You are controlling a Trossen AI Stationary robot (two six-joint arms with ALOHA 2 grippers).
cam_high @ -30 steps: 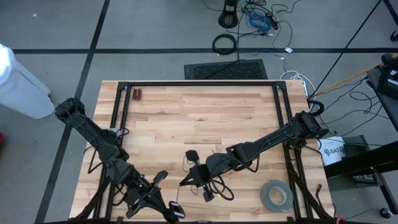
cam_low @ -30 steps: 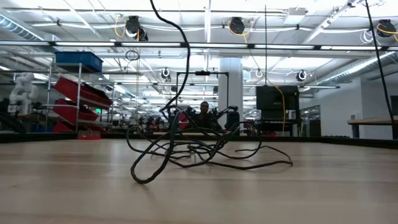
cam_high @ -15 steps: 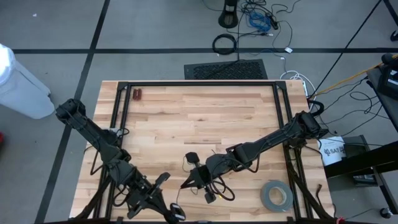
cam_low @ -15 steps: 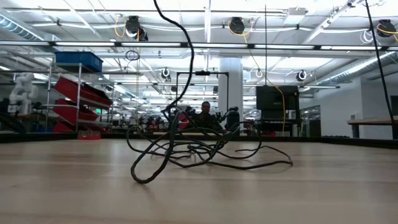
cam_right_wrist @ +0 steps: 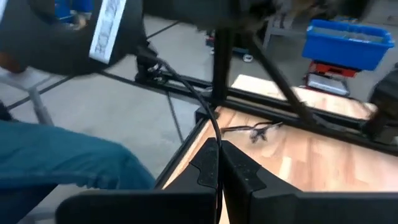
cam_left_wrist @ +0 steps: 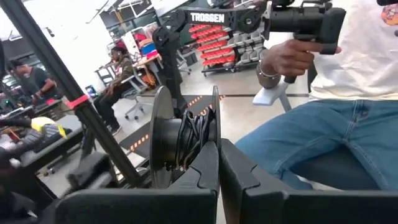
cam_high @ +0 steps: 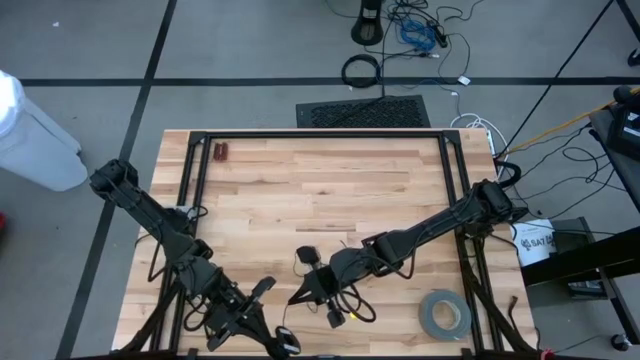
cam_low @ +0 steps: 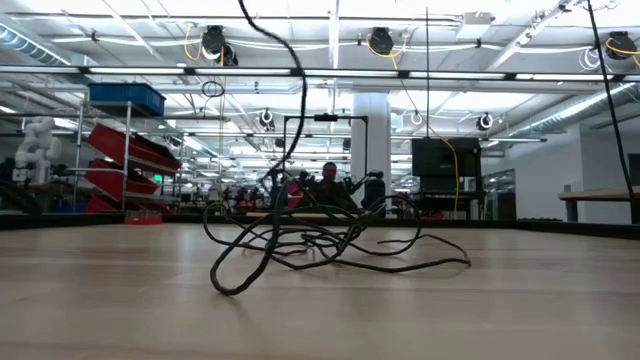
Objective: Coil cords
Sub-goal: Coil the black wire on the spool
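The cord is thin and black. Its loose strands (cam_high: 342, 303) lie tangled on the wooden table near the front edge, and the tangle (cam_low: 320, 238) also shows in the low view. One strand (cam_low: 296, 90) rises from it out of the picture's top. My right gripper (cam_high: 303, 291) hovers above the tangle, shut on the cord (cam_right_wrist: 186, 87). Left of it, my left gripper (cam_high: 260, 290) is shut on a black spool (cam_left_wrist: 183, 140) with cord wound around its core. Neither gripper shows in the low view. My left gripper holds the spool by one of its round end discs (cam_left_wrist: 215, 127), pinched edge-on between the two fingers. The fingers point level and the spool stands just beyond their tips, clear of the table. My right gripper pinches a single strand of the cord (cam_right_wrist: 216, 138) between its fingertips. The fingers slant slightly downward from the table's right side. Beyond them the strand runs off in a gentle curve, above the table.
A grey tape roll (cam_high: 444, 314) lies at the front right. A small brown item (cam_high: 220, 152) sits at the far left corner. A black frame (cam_high: 320, 134) borders the table. A seated person (cam_left_wrist: 323, 124) holding a handle shows beyond the left gripper.
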